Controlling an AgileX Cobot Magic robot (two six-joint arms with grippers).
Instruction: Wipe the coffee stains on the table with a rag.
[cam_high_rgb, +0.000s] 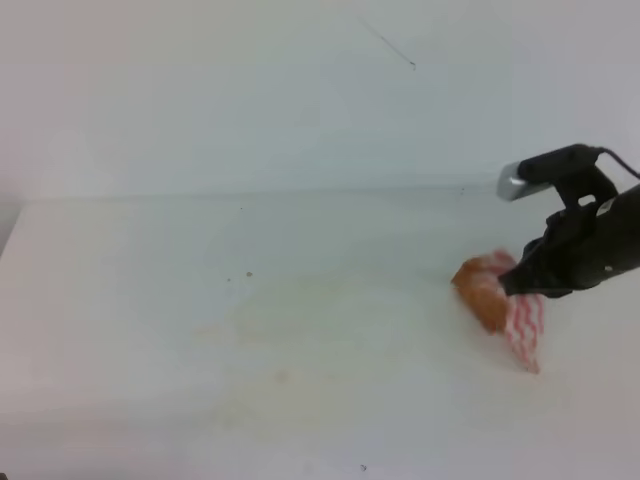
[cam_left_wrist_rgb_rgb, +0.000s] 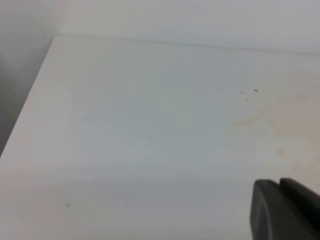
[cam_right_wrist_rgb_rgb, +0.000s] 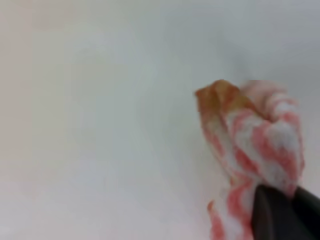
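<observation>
The rag (cam_high_rgb: 505, 305), red-and-white striped with an orange-brown stained corner, lies bunched up on the white table (cam_high_rgb: 150, 300) at the right. My right gripper (cam_high_rgb: 517, 281) is down on its upper edge. In the right wrist view one dark fingertip (cam_right_wrist_rgb_rgb: 280, 215) touches the rag (cam_right_wrist_rgb_rgb: 255, 140); the other finger shows beside it, but the grip is unclear. The coffee stains (cam_high_rgb: 300, 312) show as a faint yellowish smear mid-table, left of the rag, and in the left wrist view as a pale smear (cam_left_wrist_rgb_rgb: 287, 120) with small brown specks. Only the two dark fingertips (cam_left_wrist_rgb_rgb: 285, 212) of my left gripper show, close together, above bare table.
The table's back edge meets a plain white wall (cam_high_rgb: 300, 90). Its left edge (cam_left_wrist_rgb_rgb: 30, 100) drops off to a dark gap. A few tiny dark specks (cam_high_rgb: 248, 274) dot the tabletop.
</observation>
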